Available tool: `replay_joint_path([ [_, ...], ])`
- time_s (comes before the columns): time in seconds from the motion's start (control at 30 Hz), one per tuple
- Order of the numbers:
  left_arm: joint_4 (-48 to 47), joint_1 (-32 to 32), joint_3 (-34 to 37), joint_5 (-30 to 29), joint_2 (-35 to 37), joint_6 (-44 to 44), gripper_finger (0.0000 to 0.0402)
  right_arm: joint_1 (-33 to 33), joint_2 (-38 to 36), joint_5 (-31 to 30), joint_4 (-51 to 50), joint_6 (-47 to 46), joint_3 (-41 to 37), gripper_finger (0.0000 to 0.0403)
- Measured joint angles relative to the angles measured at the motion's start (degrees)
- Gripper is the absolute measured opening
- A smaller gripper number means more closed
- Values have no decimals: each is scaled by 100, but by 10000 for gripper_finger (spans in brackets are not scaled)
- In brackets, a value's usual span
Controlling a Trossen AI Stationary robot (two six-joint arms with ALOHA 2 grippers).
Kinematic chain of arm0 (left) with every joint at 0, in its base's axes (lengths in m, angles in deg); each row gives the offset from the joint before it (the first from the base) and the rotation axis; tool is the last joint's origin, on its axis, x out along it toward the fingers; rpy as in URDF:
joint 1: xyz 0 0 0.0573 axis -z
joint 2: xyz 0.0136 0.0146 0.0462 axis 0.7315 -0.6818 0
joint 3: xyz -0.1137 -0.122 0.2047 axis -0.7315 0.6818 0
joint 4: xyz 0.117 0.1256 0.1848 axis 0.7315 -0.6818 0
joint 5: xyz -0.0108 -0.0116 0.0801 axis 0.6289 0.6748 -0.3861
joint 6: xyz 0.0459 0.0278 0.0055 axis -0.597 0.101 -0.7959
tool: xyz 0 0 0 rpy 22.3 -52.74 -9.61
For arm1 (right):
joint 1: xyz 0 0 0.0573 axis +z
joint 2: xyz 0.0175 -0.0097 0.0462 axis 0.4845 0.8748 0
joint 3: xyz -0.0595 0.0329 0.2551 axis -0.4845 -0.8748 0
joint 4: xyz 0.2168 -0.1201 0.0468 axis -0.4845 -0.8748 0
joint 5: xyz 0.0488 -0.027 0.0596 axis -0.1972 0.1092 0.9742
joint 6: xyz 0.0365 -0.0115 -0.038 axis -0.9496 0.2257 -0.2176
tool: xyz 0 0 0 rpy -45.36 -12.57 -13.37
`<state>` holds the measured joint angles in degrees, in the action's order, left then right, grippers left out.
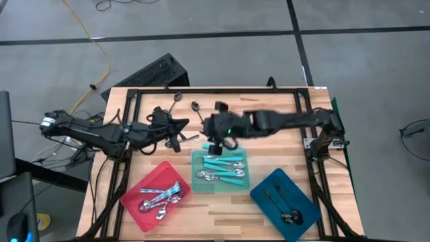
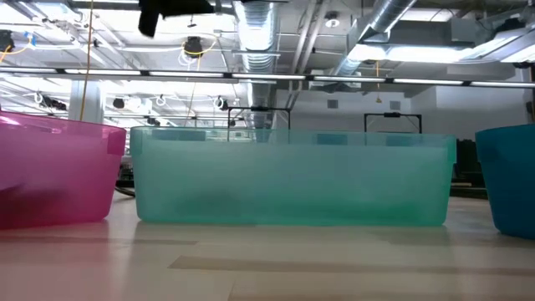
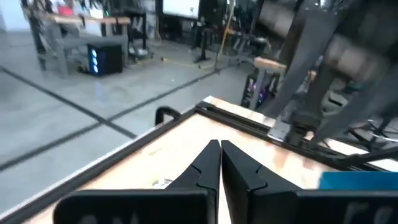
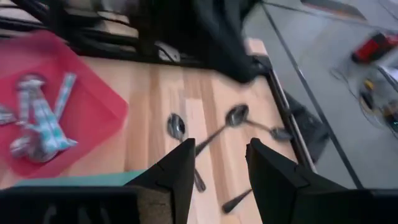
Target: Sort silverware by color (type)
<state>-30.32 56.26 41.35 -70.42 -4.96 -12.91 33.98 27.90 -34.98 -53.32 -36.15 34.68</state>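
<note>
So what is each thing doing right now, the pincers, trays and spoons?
Left pincer: shut, holding nothing, over the table.
Right pincer: open, empty, above loose dark spoons.
Red tray: holds spoons.
Teal tray: holds turquoise-handled spoons.
Blue tray: holds dark spoons.

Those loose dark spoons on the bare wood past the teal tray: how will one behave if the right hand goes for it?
Probably stiff and light: each dark spoon shows a thin handle and small bowl. It lies flat on the table, so open fingers may push it sliding before it lifts. Handles look crossed, so a neighbour could shift too.
</note>
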Motion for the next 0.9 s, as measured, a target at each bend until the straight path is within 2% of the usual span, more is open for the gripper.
replay_joint_path([
  [0.13, 1103, -484, 558, 385, -10, -289, 0, -317, -3, 314, -428, 357, 575, 164],
  [0.23, 1207, -1157, 307, 1560, 38, -227, 0, -578, 7, 295, -578, 135, 561, 164],
  [0.33, 358, -1983, -514, 2864, 53, -378, 0, -852, 171, 285, -1059, -135, 557, 164],
  [0.4, -593, -2505, -1217, 3374, -49, -703, 0, -1042, 339, 284, -1235, -171, 553, 164],
  [0.5, -1654, -3043, -1899, 3648, -232, -996, 0, -1280, 632, 313, -936, -182, 542, 164],
  [0.57, -1731, -3284, -1847, 3770, -237, -1276, 0, -1458, 698, 318, -795, -149, 565, 164],
  [0.67, -1060, -3617, -1203, 3818, -133, -1772, 0, -1774, 707, 453, -669, -136, 733, 164],
  [0.77, 524, -3920, -355, 3847, -121, -1453, 0, -2085, 700, 509, -821, -225, 946, 164],
  [0.83, 1435, -4226, -45, 4225, -208, -996, 0, -2288, 695, 488, -1069, -516, 1053, 164],
  [0.9, 1675, -4648, -46, 4831, -343, -769, 0, -2500, 679, 529, -1253, -807, 1060, 164],
])
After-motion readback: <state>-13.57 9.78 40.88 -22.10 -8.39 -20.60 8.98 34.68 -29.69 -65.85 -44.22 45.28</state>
